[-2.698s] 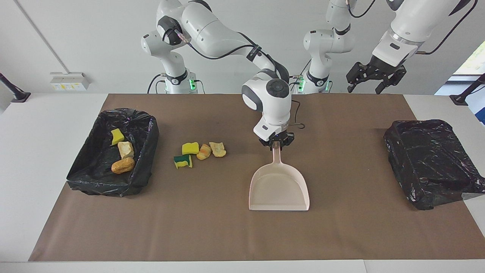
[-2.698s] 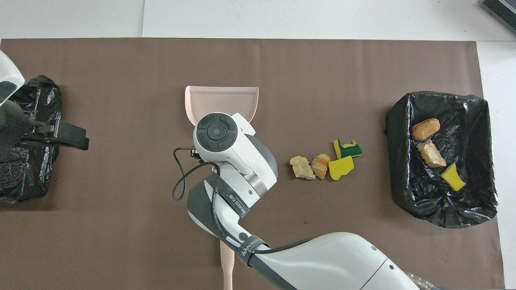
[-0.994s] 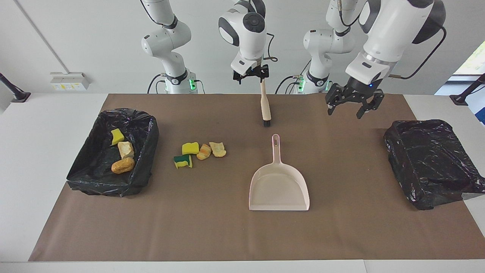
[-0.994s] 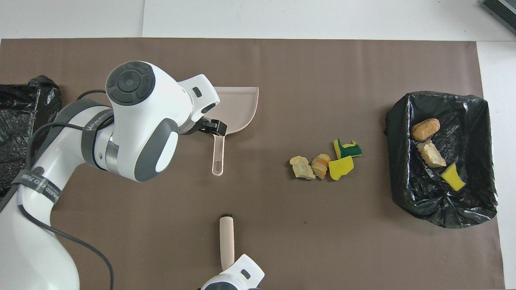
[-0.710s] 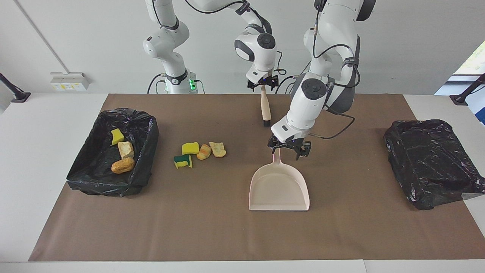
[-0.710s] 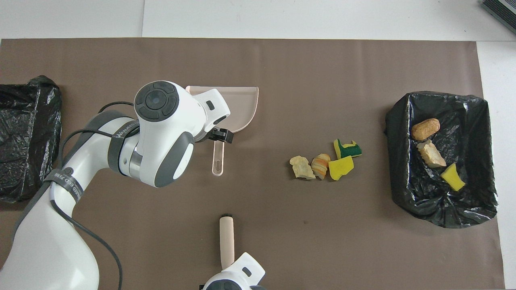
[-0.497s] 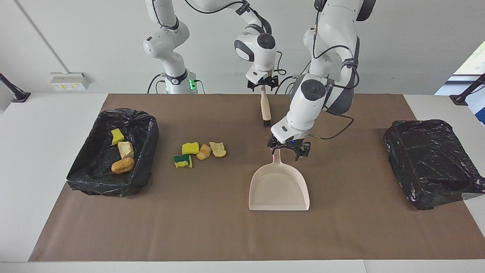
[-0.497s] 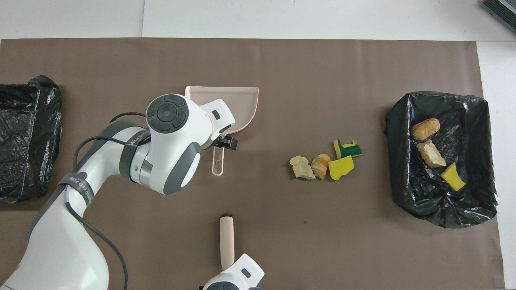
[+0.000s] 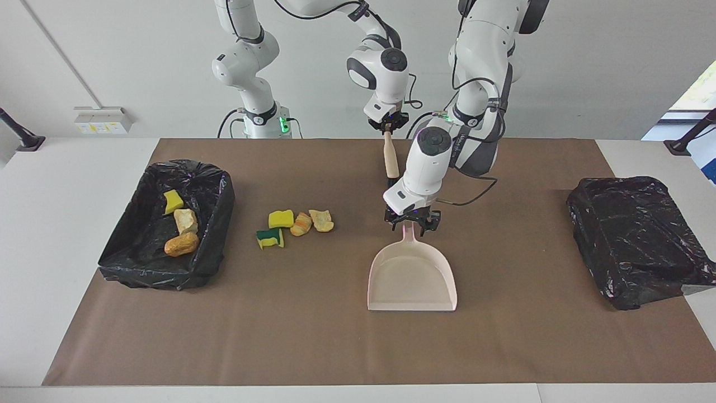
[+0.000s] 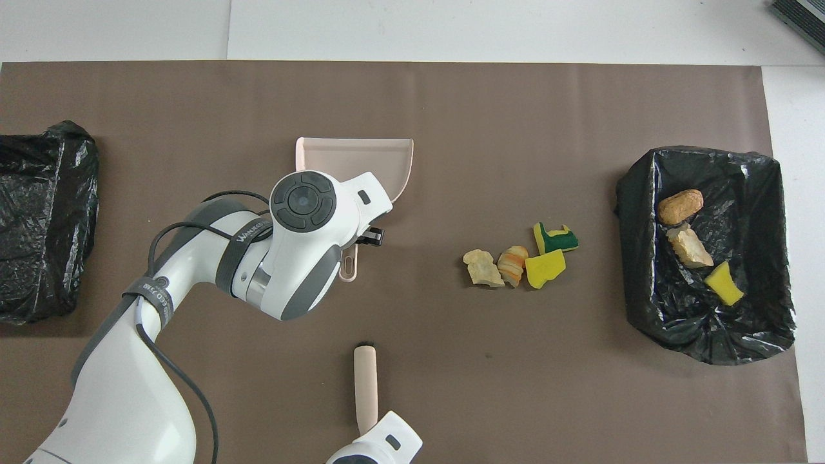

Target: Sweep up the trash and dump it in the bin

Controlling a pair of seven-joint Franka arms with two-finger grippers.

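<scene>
Closest to the robots, the right gripper (image 9: 387, 130) is clamped shut on the top of the brush (image 9: 390, 159), which slants down to the mat with its handle running toward the dustpan (image 9: 411, 277). A bit farther out than the brush, the left gripper (image 9: 412, 219) sits right at the dustpan's handle; its fingers are still open and closing on it. The handle's long axis runs straight away from the robots, pan mouth farthest out. Loose trash (image 9: 295, 224) lies beside the dustpan toward the right arm's end, four bits, with three more already in the bin (image 9: 217, 224) past them. Compared with a second ago, the left gripper has dropped from up in the air onto the handle, and the right has closed on the brush.
</scene>
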